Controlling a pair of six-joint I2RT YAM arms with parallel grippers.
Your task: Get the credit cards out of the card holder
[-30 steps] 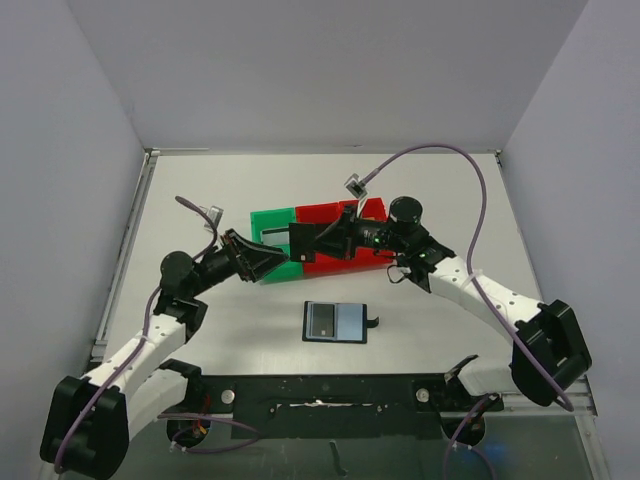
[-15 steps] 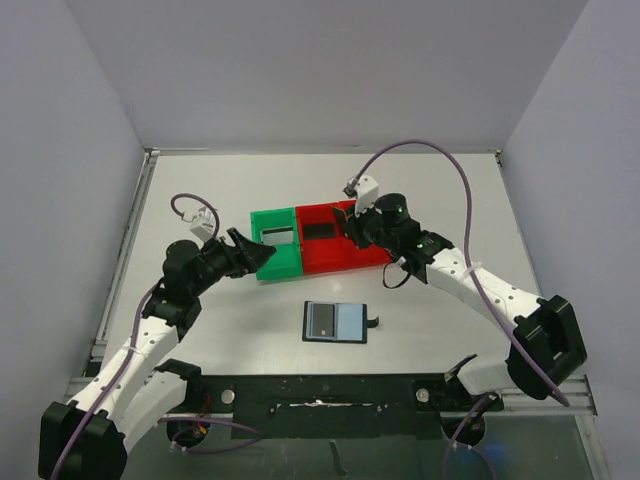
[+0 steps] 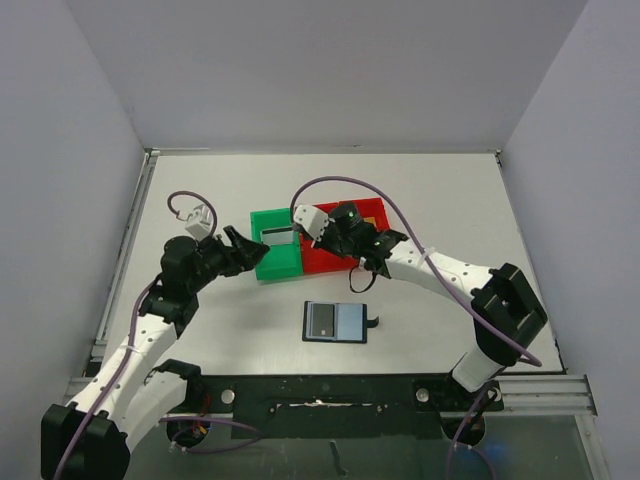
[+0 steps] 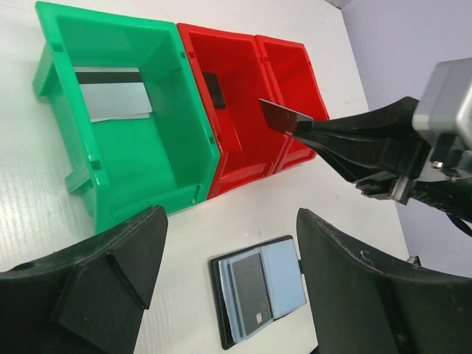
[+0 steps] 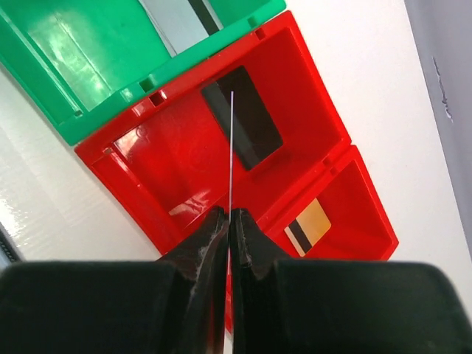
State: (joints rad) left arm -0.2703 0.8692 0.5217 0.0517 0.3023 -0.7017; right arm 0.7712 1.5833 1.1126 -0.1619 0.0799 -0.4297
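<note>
Black credit card [image 5: 231, 147], an edge-on sliver between the right gripper's [image 5: 228, 215] clamped tips, shows its face from the left wrist; left gripper [image 4: 230, 225] spread, card holder [image 4: 286, 276] ahead; overhead, card indiscernible.

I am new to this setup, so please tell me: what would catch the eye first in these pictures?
The right gripper pinches a thin dark card edge-on over the red bins, where a black card already lies. The green bin beside them holds a silvery card, and the open card holder lies on the table, nearer the robot.
</note>
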